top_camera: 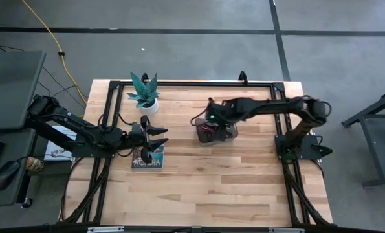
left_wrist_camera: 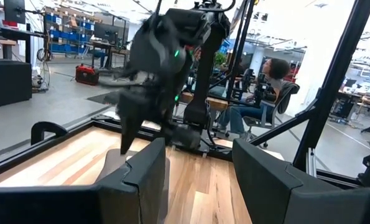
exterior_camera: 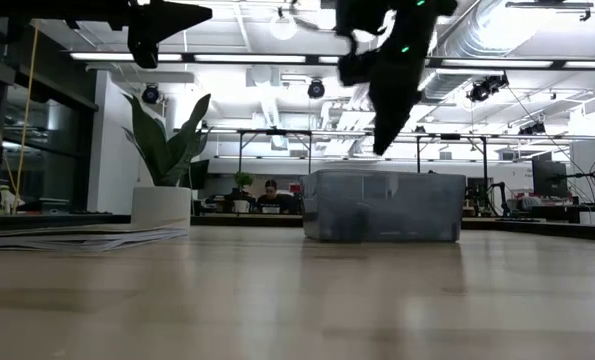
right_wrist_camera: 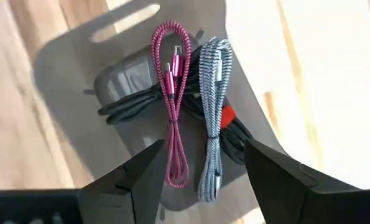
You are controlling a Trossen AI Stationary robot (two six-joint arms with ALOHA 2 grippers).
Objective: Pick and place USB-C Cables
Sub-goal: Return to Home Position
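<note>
The cables lie piled in the bin near the middle of the table; the plant and book sit to its left

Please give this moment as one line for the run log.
right gripper: open, empty, above bin | bin: pink cable, silver-grey cable, black cables inside | left gripper: open, raised, by book

High: straight down over whole table and bin. Low: table-top height, level, side-on to bin. Right wrist: close above bin, looking in. Left wrist: farther off, facing bin. Shared throughout: bin.
</note>
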